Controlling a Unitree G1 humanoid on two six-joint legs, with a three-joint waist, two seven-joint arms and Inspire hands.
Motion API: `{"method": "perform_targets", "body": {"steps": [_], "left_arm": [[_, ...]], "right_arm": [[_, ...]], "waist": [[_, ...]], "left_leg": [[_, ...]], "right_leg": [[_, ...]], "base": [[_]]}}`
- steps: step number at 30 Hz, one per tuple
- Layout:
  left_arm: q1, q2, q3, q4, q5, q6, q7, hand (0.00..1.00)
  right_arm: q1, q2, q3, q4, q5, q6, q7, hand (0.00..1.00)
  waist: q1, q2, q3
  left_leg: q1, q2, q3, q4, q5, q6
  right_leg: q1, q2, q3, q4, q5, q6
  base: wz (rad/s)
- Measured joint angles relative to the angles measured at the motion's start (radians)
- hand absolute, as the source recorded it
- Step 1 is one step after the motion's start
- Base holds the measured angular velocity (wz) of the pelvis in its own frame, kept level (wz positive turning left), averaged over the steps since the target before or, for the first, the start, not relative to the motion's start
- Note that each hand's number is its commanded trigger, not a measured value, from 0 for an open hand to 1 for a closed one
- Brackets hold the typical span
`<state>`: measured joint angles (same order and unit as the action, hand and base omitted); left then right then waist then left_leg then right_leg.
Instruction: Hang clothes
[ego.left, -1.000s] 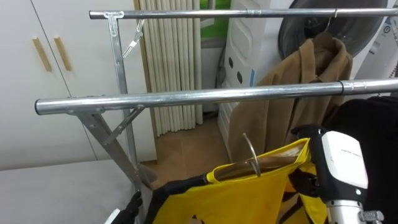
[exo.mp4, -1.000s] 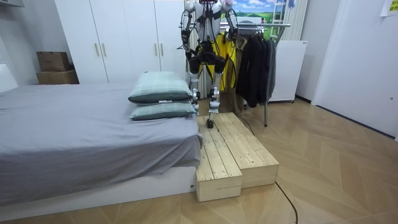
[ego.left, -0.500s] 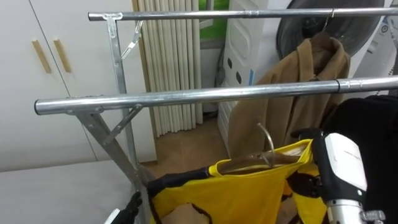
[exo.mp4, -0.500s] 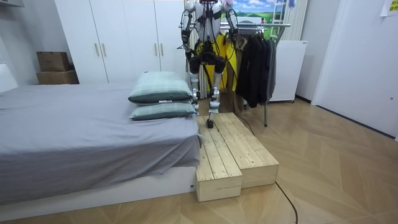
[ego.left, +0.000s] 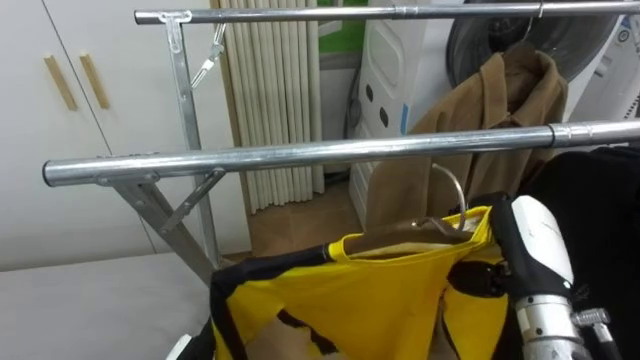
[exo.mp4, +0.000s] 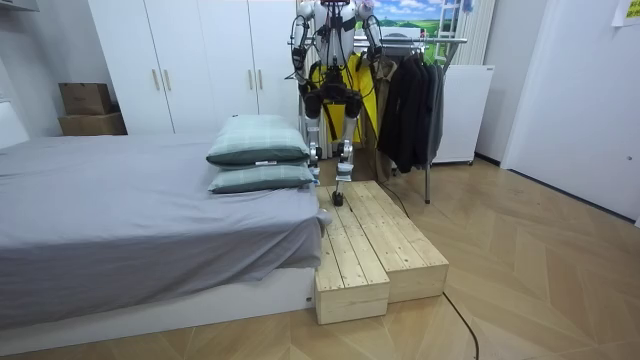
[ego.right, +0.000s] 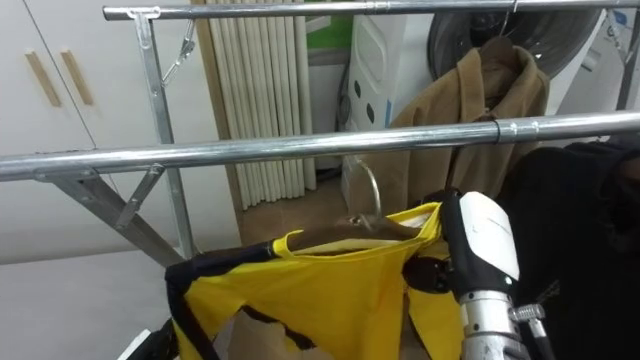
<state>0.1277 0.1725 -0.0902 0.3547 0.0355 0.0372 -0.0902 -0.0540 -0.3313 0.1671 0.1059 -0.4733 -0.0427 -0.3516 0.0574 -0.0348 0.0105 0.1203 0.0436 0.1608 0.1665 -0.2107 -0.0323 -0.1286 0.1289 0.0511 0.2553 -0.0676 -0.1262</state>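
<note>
Progress stops short of the hang: your yellow garment (ego.left: 370, 300) is already on its wooden hanger (ego.left: 420, 232), which sits just below the near rail (ego.left: 300, 155). Its metal hook (ego.left: 455, 195) reaches up to that rail without catching it. Your right hand (ego.left: 468, 283) is at the hanger's end below the rail, against the cloth, and you cannot tell how its fingers sit. Your left hand (ego.left: 188, 347) shows low under the rail's left part, its fingers hidden too. A brown coat (ego.left: 480, 140) hangs beyond the rail and black clothes (ego.left: 600, 210) hang on its right end. What is left, I judge, is lifting the hook over the rail and letting go.
</note>
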Motion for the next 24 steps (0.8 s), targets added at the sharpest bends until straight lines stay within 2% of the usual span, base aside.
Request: {"method": "perform_targets", "body": {"steps": [3,9,13,24], "left_arm": [[0.000,0.000,0.000,0.001,-0.001,-0.005,0.000,0.00],[0.001,0.000,0.009,0.023,0.000,-0.013,-0.002,0.00],[0.001,0.000,0.009,0.038,0.000,-0.013,-0.004,0.00],[0.001,0.000,0.010,0.046,0.001,-0.012,-0.030,0.00]], "right_arm": [[-0.001,-0.013,0.000,0.000,-0.002,-0.001,0.039,1.00],[-0.001,-0.020,-0.004,0.000,0.000,0.003,0.097,1.00],[-0.001,-0.020,-0.006,0.000,0.000,0.019,0.126,1.00],[-0.002,-0.020,-0.022,-0.002,-0.003,0.023,0.177,1.00]], "waist": [[0.001,-0.004,0.0002],[0.001,-0.019,-0.0040],[0.003,-0.019,-0.0046],[0.004,-0.017,-0.0055]], "left_leg": [[0.008,0.000,0.000,-0.001,0.000,0.000],[0.009,0.000,0.001,-0.001,0.000,0.000],[0.010,-0.001,0.001,-0.001,0.000,0.000],[0.009,-0.001,0.001,-0.001,0.000,0.000]], "right_leg": [[0.008,0.000,0.001,-0.001,-0.007,0.009],[0.012,0.000,0.001,0.002,-0.006,0.010],[0.014,0.000,0.001,0.002,-0.005,0.011],[0.012,0.000,0.001,0.002,-0.004,0.010]], "base": [[0.00],[0.00],[0.00],[0.00]]}}
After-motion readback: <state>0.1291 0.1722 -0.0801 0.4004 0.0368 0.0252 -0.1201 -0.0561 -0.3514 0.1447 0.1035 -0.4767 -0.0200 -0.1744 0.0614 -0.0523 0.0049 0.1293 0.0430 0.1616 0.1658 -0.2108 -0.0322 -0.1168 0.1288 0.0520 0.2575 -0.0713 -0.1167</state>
